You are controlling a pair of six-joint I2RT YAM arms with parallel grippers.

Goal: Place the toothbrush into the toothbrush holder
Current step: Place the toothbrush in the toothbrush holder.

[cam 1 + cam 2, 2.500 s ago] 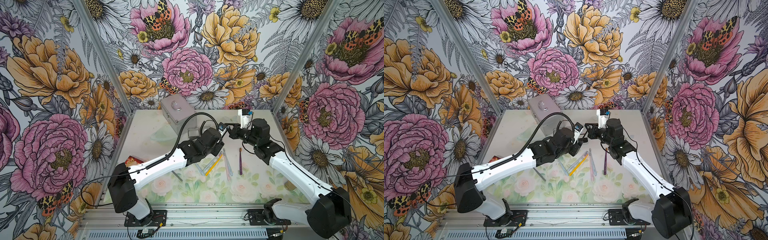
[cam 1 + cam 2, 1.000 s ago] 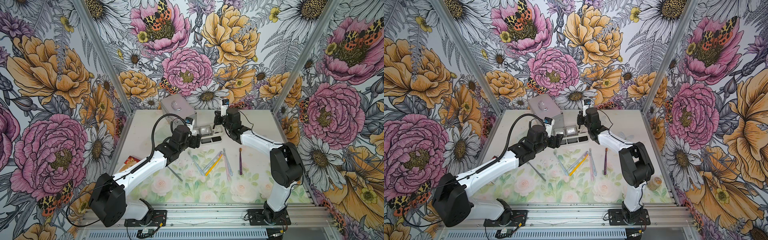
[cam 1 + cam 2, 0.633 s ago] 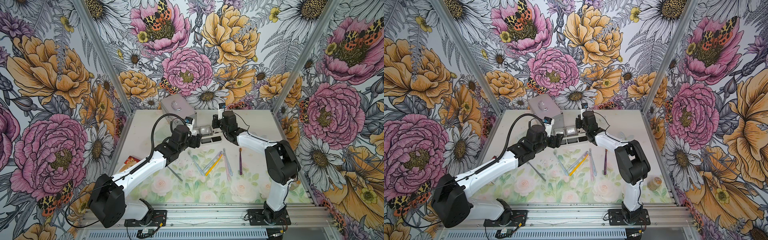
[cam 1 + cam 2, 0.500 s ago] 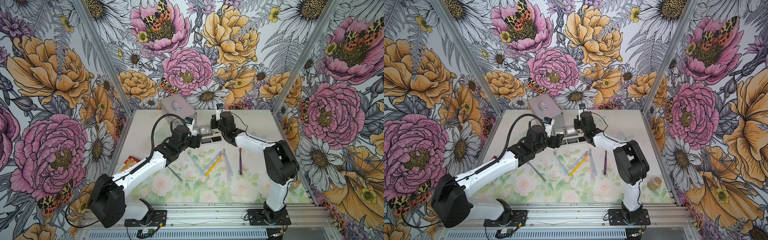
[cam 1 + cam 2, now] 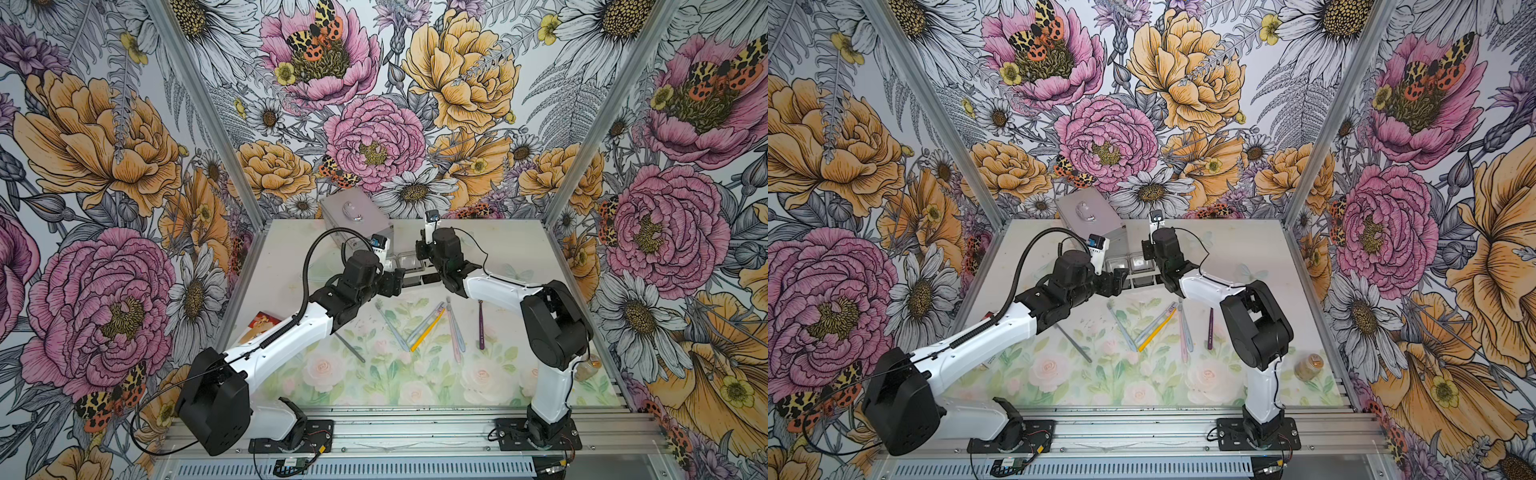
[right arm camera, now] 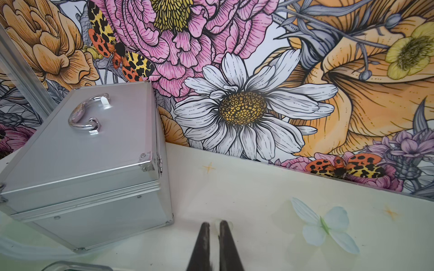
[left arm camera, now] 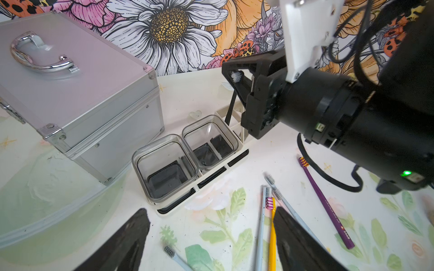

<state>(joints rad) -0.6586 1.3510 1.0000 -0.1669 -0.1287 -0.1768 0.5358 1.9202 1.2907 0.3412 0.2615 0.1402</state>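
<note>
The toothbrush holder (image 7: 244, 140) is a white caddy with two clear square cups, standing next to the silver case; both top views show it (image 5: 409, 266) (image 5: 1133, 266). My right gripper (image 7: 231, 70) (image 5: 422, 249) (image 5: 1147, 251) is over the holder's end compartment. It is shut on a dark toothbrush (image 7: 231, 105) held upright with its white bristles on top. The handle's lower end reaches into the white slotted compartment. In the right wrist view the gripper's fingers (image 6: 212, 234) are nearly together. My left gripper (image 7: 211, 213) (image 5: 399, 280) (image 5: 1121, 278) stands open and holds nothing, just in front of the holder.
A silver case (image 5: 353, 212) (image 6: 82, 152) with a chrome handle stands at the back, left of the holder. Several loose toothbrushes lie in front of it, among them a purple one (image 7: 324, 201) and a yellow one (image 7: 272, 234). A small jar (image 5: 1308, 365) sits front right.
My right arm has swung in from the right, then shifted left and lower with the toothbrush over the holder. The left arm drew back earlier and has stayed still for the last second.
</note>
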